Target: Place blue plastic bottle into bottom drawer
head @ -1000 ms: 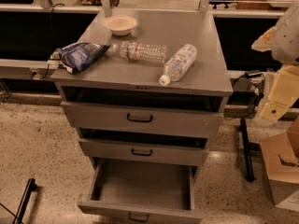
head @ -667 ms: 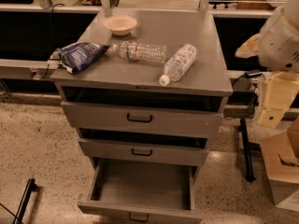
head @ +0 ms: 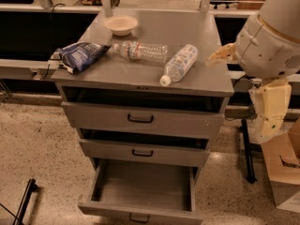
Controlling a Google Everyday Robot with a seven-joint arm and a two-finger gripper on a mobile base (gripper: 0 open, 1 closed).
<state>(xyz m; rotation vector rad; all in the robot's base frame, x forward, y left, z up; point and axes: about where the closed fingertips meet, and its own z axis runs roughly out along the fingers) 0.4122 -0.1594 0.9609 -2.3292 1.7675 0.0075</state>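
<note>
blue plastic bottle lies on its side on the grey cabinet top, right of centre, white cap pointing at the front edge and close to it. Nothing touches it. Just to its left we see 1 slimmer clear bottle with a red band, also on its side, near but apart. Further left is a dark blue snack bag, hanging a bit over the left edge. A pale bowl sits upright at the back.

Below, 3 grey drawers. bottom drawer is pulled well out, inside bare, dark pull handle at the front cut by the frame edge. middle drawer and top drawer each show a dark gap above their fronts.

gripper hangs off the right side of the cabinet under the big white arm joint, pointing down, higher than the cabinet top and well apart from the bottle. It is spread open. A cardboard box stands on the speckled floor behind it.
</note>
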